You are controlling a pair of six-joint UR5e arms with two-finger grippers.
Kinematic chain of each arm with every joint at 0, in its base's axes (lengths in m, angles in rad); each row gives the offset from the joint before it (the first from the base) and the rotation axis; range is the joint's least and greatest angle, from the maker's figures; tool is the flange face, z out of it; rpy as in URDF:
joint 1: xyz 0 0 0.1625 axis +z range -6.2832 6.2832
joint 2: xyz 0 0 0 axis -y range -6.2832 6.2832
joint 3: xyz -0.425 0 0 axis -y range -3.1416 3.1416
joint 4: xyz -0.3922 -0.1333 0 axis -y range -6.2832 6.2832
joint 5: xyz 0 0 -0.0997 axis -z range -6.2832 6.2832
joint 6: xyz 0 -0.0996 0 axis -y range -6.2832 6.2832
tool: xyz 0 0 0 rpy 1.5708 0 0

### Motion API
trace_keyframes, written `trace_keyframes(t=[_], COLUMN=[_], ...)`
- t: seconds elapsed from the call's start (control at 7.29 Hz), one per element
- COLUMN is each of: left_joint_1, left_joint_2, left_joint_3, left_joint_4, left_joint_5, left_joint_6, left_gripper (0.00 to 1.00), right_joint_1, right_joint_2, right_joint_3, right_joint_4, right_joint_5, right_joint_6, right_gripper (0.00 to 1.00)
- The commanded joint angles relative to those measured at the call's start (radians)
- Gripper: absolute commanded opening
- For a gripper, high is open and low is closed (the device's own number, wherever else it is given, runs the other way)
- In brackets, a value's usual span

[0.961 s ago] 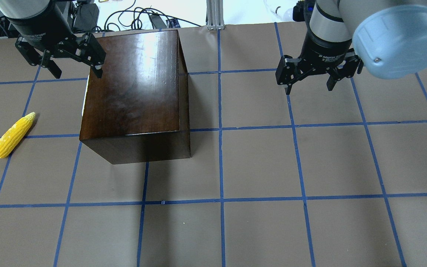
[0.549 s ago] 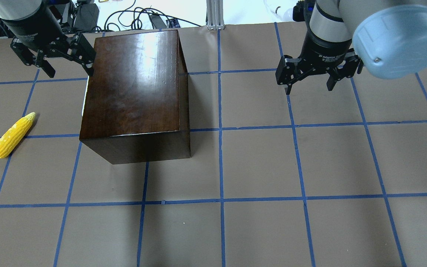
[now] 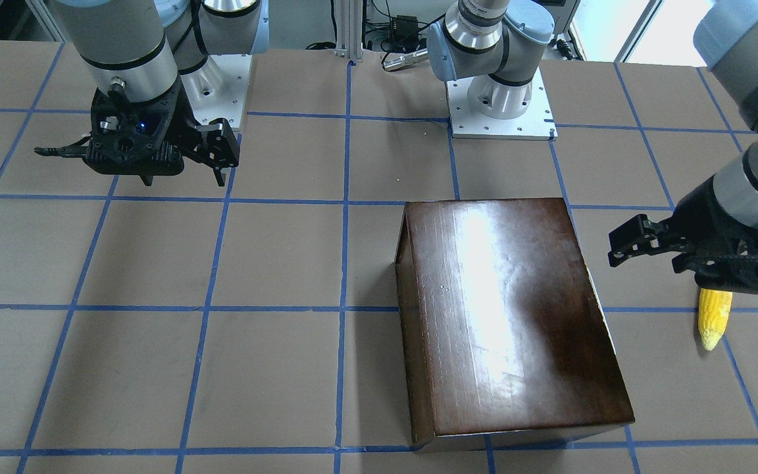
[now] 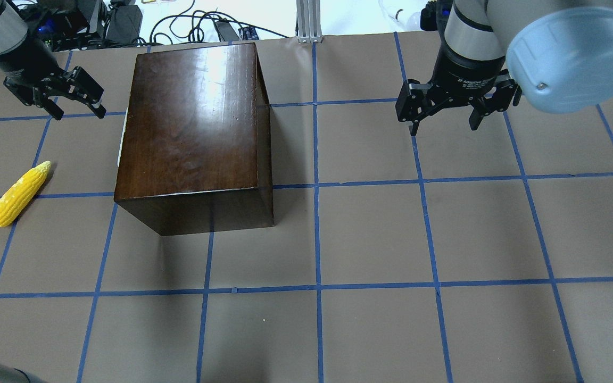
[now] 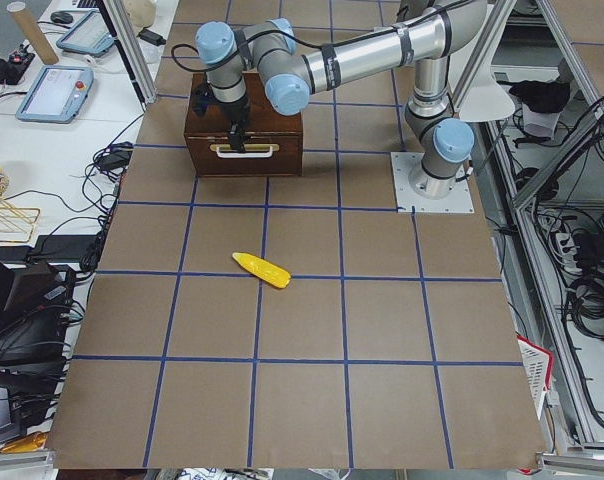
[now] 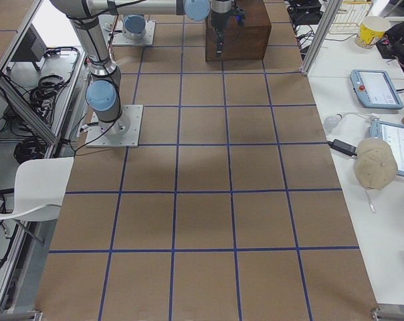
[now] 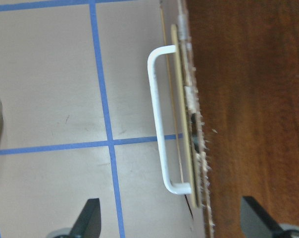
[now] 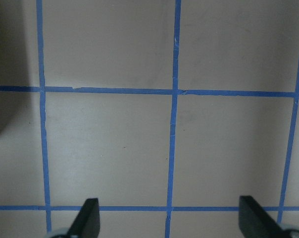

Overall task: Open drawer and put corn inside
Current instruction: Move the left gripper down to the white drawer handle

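Note:
The dark-brown wooden box [image 4: 192,127] stands at the back left of the table. Its drawer [image 5: 244,160] is shut, with the front facing my left side. The drawer's white handle [image 7: 158,119] shows in the left wrist view. The yellow corn [image 4: 18,194] lies on the table left of the box, also seen in the front view [image 3: 713,319]. My left gripper [image 4: 79,110] is open and empty, left of the box's back corner, with the handle between its fingertips' line in the wrist view [image 7: 172,220]. My right gripper [image 4: 443,127] is open and empty, far right of the box.
The brown table [image 4: 370,239] is marked with blue tape lines. Cables and a metal post [image 4: 309,21] lie beyond the back edge. The arm bases [image 3: 501,99] stand at the robot's side of the table.
My left gripper has moved left, from over the box's back left corner to beside the box. The right gripper, box and corn have not moved.

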State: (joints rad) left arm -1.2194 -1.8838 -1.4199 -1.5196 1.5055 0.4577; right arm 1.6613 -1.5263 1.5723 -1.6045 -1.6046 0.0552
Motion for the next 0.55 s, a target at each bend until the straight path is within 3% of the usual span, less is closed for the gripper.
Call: trace_keyframes(t=[0.0,0.41], left_joint_1=[0.015,0.063], left_joint_2=[-0.046,-0.077], left_joint_3=[-0.004,-0.020], left_joint_4=[0.022,0.025], left_joint_5=[-0.011,-0.123], left_joint_6=[0.056,0.064], left_gripper=[1.00,1.00], right_joint_1=[0.000,0.000], right_joint_2=[0.000,0.000], right_joint_3=[0.000,0.000], right_joint_4=[0.000,0.000], right_joint_5=[0.000,0.000], right_joint_6=[0.000,0.000], right_gripper=[1.00,1.00])
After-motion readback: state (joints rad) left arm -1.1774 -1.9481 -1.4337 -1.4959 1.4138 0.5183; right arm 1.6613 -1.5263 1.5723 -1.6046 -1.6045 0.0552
